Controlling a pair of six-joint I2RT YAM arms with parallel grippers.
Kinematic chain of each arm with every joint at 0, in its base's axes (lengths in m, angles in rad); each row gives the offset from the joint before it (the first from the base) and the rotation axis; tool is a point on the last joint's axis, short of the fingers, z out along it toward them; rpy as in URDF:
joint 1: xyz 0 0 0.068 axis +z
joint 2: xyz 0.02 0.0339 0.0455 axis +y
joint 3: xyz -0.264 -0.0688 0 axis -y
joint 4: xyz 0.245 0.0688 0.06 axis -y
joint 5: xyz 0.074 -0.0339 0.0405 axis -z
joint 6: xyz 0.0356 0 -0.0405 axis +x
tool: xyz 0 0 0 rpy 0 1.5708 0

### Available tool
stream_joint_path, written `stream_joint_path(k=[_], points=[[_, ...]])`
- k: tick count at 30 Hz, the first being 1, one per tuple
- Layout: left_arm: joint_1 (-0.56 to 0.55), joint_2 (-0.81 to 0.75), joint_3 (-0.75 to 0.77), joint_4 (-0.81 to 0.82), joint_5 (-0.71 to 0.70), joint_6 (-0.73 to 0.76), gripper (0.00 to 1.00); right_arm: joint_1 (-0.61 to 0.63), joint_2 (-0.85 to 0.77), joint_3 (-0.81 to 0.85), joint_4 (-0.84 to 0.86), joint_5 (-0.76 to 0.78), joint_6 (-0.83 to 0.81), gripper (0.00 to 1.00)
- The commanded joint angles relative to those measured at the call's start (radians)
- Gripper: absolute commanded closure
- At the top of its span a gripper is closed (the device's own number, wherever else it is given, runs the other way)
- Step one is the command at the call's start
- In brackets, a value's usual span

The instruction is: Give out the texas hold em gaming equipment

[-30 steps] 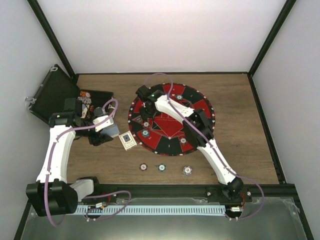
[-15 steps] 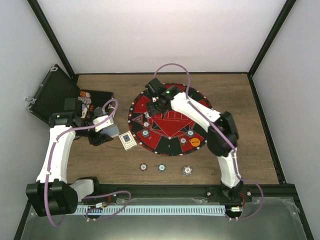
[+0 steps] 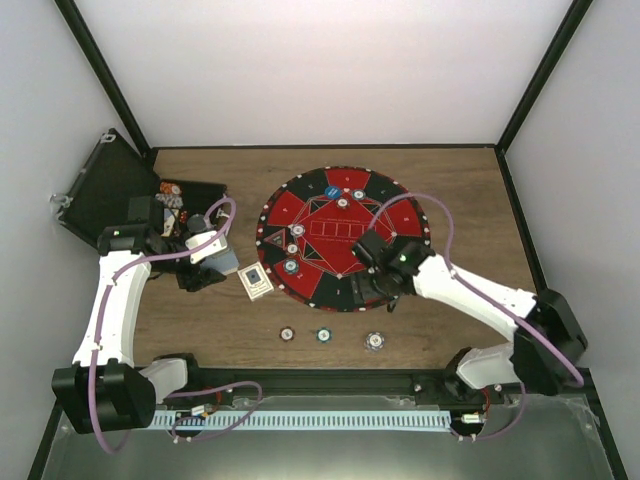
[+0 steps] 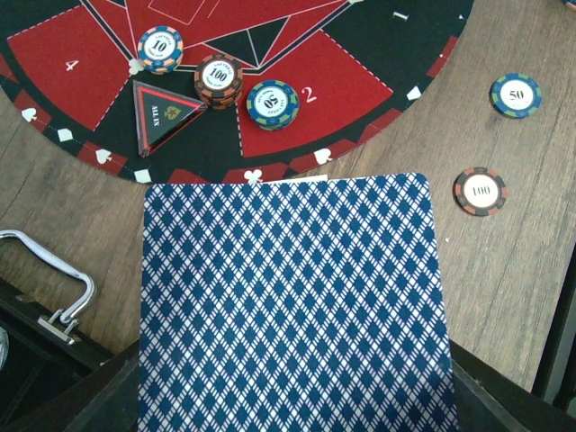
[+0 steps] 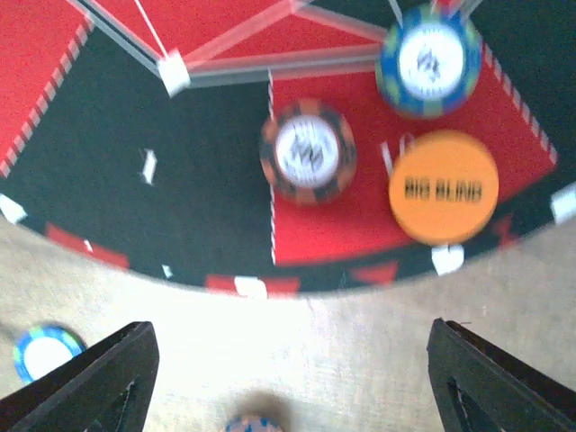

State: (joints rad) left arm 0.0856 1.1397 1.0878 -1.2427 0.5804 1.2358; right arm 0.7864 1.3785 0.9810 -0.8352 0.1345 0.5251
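L claw (image 4: 292, 409) clamps a blue-backed deck of cards. R claw (image 5: 288, 378) gapes wide, empty, over mat (image 3: 345, 225) rim at 5 o'clock, nr orange BIG BLIND chip (image 5: 443, 187).

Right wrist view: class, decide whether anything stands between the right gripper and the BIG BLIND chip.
Nothing visible does. The right gripper is open over bare table; the BIG BLIND chip lies uncovered near the mat edge, the brown chip beside it, apart.

Wooden table (image 3: 480, 200): round mat (image 3: 345, 235), black case (image 3: 105, 190), card (image 3: 258, 281), three loose chips (image 3: 323, 335).
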Motion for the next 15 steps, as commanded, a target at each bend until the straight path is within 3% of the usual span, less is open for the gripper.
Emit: stream_joint_path(k=[1, 11, 15], points=[[0.005, -0.012, 0.016, 0.008, 0.039, 0.024, 0.89, 0.067, -0.120, -0.106, -0.052, -0.002, 0.162, 0.16], [0.004, -0.017, 0.019, 0.006, 0.038, 0.024, 0.89, 0.251, -0.145, -0.185, -0.085, -0.045, 0.354, 0.16], [0.005, -0.017, 0.017, 0.002, 0.034, 0.025, 0.89, 0.280, -0.117, -0.211, -0.061, -0.054, 0.386, 0.20]])
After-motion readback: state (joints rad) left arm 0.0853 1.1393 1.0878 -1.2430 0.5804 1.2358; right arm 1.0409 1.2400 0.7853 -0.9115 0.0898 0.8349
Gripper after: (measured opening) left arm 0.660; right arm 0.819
